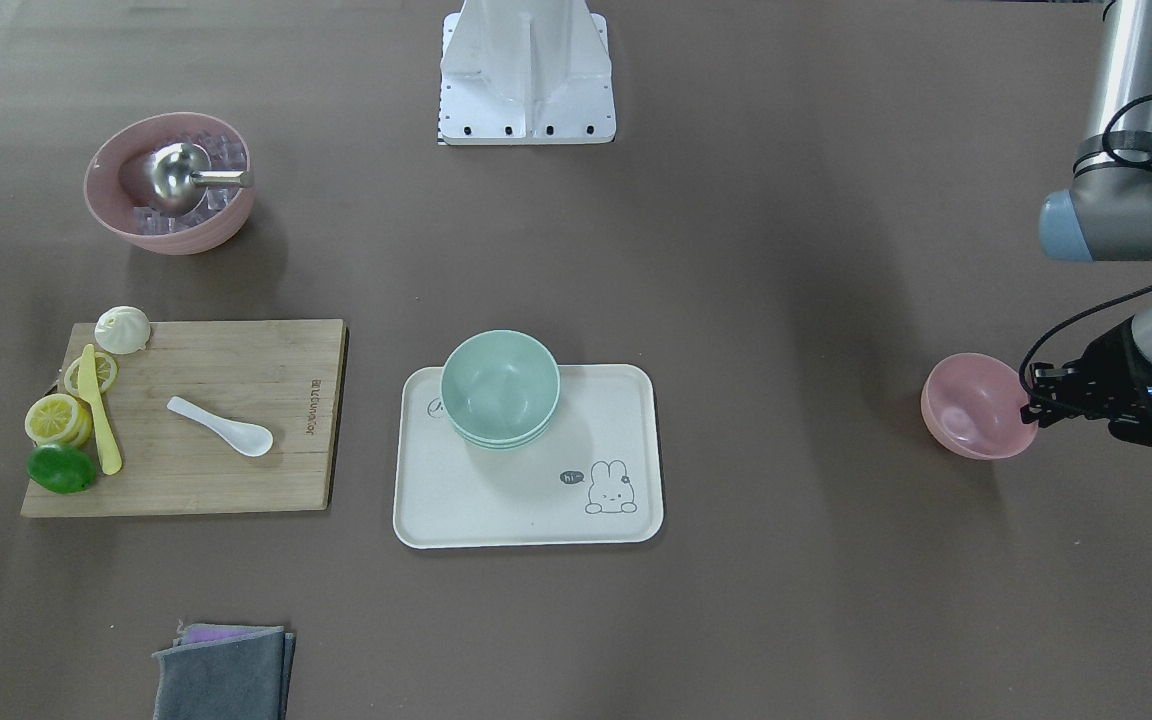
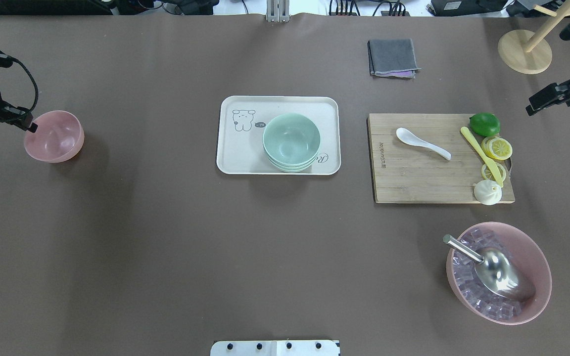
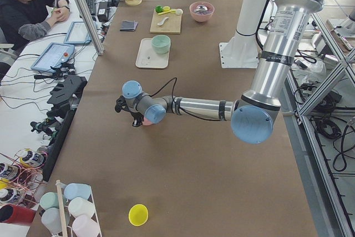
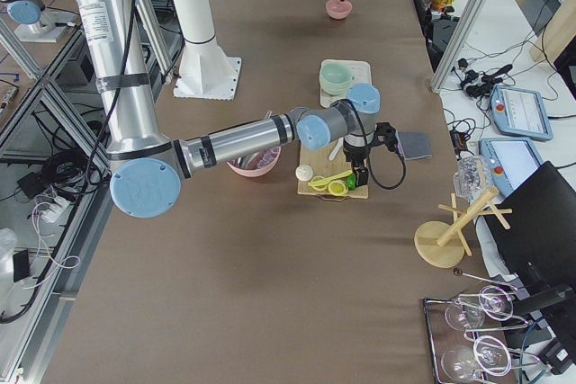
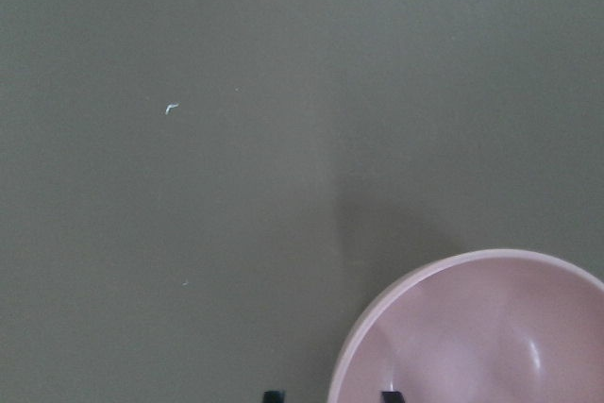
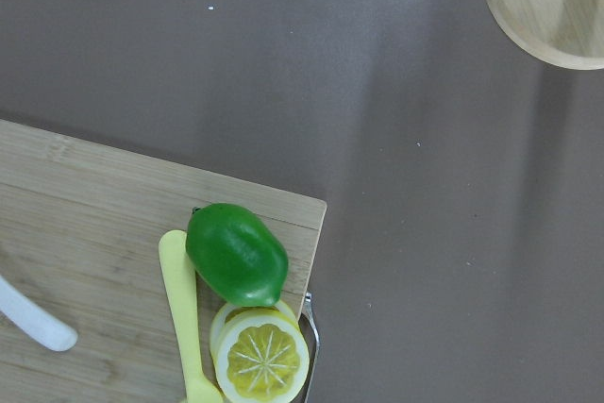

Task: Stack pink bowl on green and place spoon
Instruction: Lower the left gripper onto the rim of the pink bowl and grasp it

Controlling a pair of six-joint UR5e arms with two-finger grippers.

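Empty pink bowl (image 2: 55,137): set upright on bare table at robot's far left, well apart from tray (image 2: 230,158). Rim on side away from tray is straddled by left gripper (image 2: 31,127), jaws parted, one finger inside wall, one outside. Pinch grip judged prepared, not yet closed. Green bowls (image 2: 291,142): stacked mouth-up on tray as target. White soup spoon (image 2: 421,143): laid on cutting board (image 2: 413,183). Right gripper (image 2: 537,103): held above lime (image 2: 484,124) corner, presumably staged for spoon; jaws wide open.
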